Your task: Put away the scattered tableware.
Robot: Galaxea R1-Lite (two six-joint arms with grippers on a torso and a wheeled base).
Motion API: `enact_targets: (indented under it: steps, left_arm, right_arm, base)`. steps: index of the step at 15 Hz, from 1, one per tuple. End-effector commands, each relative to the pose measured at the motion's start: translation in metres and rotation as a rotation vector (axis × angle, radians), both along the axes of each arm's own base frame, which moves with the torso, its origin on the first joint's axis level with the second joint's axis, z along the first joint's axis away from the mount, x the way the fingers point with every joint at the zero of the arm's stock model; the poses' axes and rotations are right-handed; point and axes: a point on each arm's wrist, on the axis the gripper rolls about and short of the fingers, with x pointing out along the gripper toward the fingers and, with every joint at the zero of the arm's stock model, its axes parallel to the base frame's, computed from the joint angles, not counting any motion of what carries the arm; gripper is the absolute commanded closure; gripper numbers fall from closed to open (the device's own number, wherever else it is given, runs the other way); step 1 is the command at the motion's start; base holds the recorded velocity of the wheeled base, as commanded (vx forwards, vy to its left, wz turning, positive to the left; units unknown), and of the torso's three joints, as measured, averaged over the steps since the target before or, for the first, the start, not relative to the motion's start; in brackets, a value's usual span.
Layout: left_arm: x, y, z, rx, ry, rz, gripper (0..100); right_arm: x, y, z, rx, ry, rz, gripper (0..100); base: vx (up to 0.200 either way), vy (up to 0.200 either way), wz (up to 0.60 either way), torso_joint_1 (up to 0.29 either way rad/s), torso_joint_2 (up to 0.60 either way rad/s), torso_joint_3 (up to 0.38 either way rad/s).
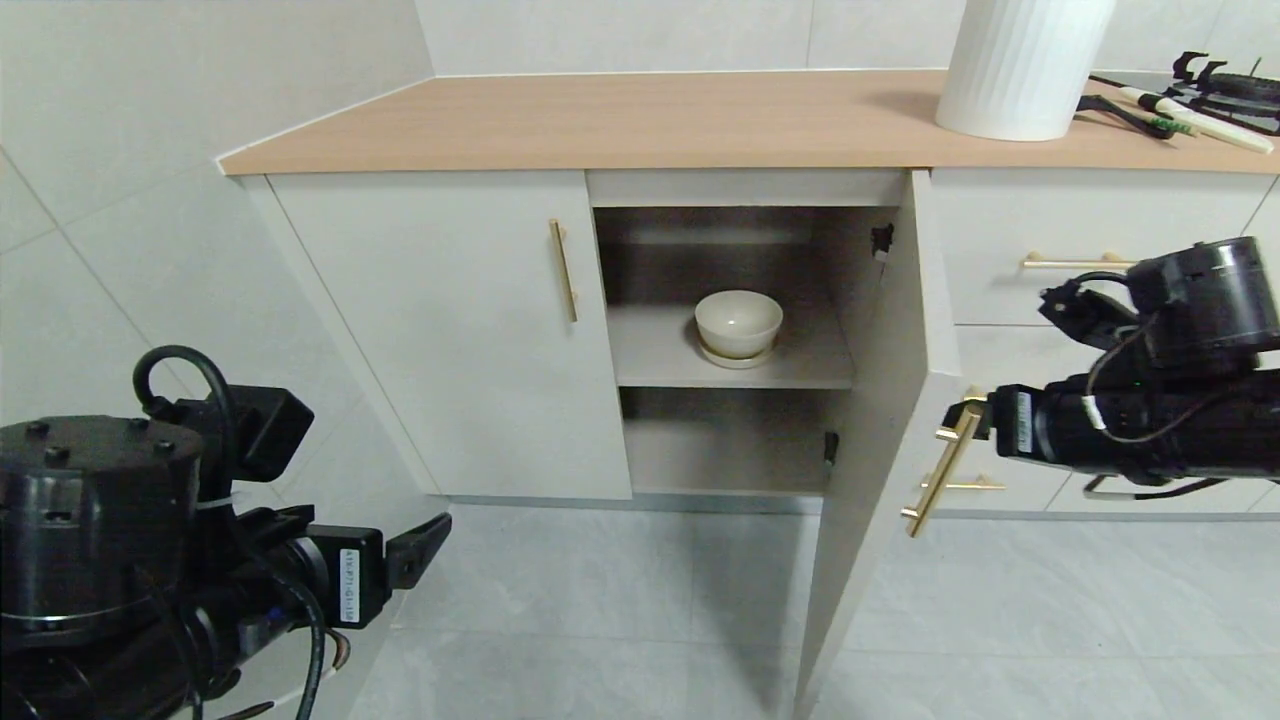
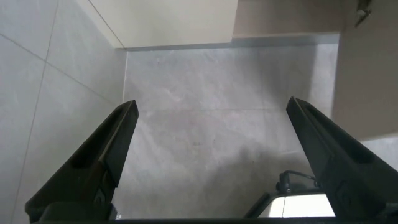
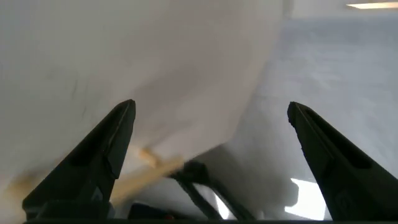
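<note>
**Asker:** Where is the tableware sitting?

**Describer:** A pale bowl [image 1: 738, 322] is resting upright on a small plate [image 1: 735, 357]. Both are sitting near the middle of the upper shelf [image 1: 660, 355] inside an open cabinet, beneath a wooden countertop [image 1: 600, 120]. I am judging that this is its storage spot, so the putting-away is looking nearly done.

**Asker:** Why is the cabinet standing open?

**Describer:** The cabinet door [image 1: 880, 420] is standing wide open, hinged on its right side, with its gold handle [image 1: 943, 467] facing right. The right gripper [image 3: 209, 107] is hovering just beside that handle, its fingers spread apart and gripping nothing. I cannot tell whether a finger is touching the bar. I am guessing it is positioned there to deal with the door, probably to close it.

**Asker:** And the other arm?

**Describer:** The left gripper [image 2: 211, 104] is hanging low on the robot's left, over grey floor tiles. Its fingers are spread wide and empty, and it seems to be parked out of the way.

**Asker:** How is the bowl lying relative to them?

**Describer:** It is sitting well apart from both. It is lying to the left of the right gripper, with the open door standing between them. From the left gripper it is lying higher and off to the right.

**Asker:** Anything else?

**Describer:** A white ribbed container [image 1: 1025, 65] is standing at the countertop's right end, with utensils [image 1: 1190, 118] lying beside it.
</note>
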Motion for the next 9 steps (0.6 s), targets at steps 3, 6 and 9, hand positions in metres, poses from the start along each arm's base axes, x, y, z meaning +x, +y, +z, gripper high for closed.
enact_targets:
  steps: [3,6,9]
  left_arm:
    - [-0.001,0.000,0.000,0.000,-0.004,0.001,0]
    - [0.000,0.000,0.000,-0.006,-0.021,0.006,0]
    - [0.002,-0.002,-0.003,0.002,-0.007,0.006,0]
  right_arm:
    - [0.049,0.040,-0.042,0.062,0.031,0.038,0]
    - [0.057,0.044,-0.044,0.143,0.024,-0.011,0]
    - [0.057,0.046,-0.043,0.156,0.014,-0.013,0]
  base:
    - [0.000,0.000,0.00,0.000,0.00,0.000]
    - [0.000,0.000,0.00,0.000,0.00,0.000]
    - [0.000,0.000,0.00,0.000,0.00,0.000]
